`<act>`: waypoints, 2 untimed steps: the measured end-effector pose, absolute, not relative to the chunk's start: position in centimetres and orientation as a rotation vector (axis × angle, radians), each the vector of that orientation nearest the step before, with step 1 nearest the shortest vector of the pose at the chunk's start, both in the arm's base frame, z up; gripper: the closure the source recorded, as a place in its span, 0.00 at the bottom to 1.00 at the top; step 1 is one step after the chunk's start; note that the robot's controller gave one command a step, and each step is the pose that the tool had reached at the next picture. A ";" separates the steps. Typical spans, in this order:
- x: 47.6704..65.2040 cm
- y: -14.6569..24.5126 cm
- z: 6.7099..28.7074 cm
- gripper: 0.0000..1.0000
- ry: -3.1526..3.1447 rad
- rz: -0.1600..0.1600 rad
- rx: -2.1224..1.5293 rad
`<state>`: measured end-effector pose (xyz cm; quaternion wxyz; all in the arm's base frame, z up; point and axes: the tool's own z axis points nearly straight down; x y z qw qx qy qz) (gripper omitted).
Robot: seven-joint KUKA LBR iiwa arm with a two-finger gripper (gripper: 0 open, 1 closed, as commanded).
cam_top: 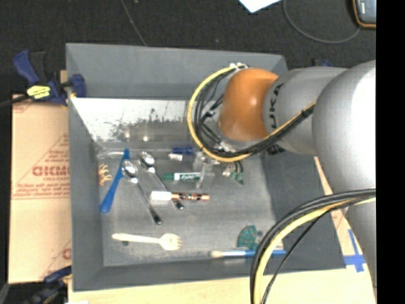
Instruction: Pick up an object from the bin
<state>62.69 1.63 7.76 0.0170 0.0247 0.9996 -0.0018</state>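
While the grey bin is sitting under the camera, its loose things are lying scattered over the floor rather than heaped. At the far left a small brownish piece is lying just beside a blue-handled utensil, which is slanting from upper right down to lower left. Next to it a long metal spoon is lying with its bowl toward the back wall and its dark handle running down to the right, and a shorter spoon is lying close beside it. Near the front wall a white plastic fork is lying with its tines pointing right.

Toward the middle a small blue piece is lying near the back. A green marker is lying crosswise just in front of it, and a white and brown stick is lying parallel to the marker, a little nearer the front. The tool is hanging over the right end of the green marker, below the arm's orange cover and its looped cables. Whether the tool is spread or pressed together cannot be told, nor whether it is touching the marker.

Just right of the tool a small green piece is lying. Farther right, near the front, a teal object is lying above a thin stick with a blue end.
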 end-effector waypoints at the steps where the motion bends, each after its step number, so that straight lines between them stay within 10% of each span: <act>1: 62.4 1.8 17.2 1.00 3.108 -0.008 0.032; 2: 62.7 1.8 20.3 1.00 3.102 -0.007 0.029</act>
